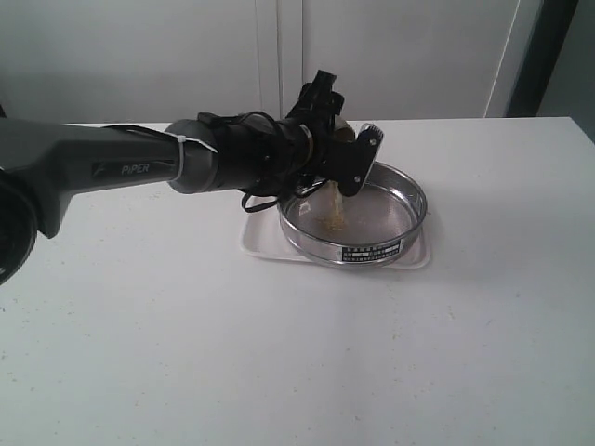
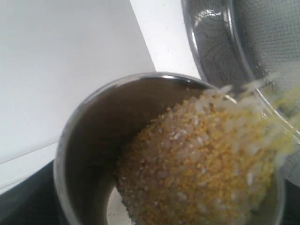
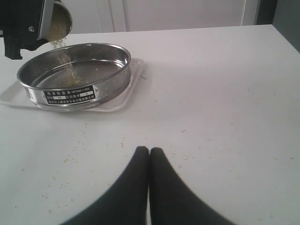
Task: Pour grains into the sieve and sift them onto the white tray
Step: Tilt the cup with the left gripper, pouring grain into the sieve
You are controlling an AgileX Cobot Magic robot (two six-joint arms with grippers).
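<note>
My left gripper is shut on a small steel cup, tipped over the far-left rim of the sieve. The grains slide over the cup's lip and fall in a thin stream onto the mesh, where a small pile lies. The sieve, with its black-and-white label, stands on the white tray. In the right wrist view the cup pours at the sieve's far side. My right gripper is shut and empty, low over the table, well apart from the sieve.
Stray grains are scattered on the white table between my right gripper and the tray. The left arm stretches across the table's left half. A white wall stands behind the table.
</note>
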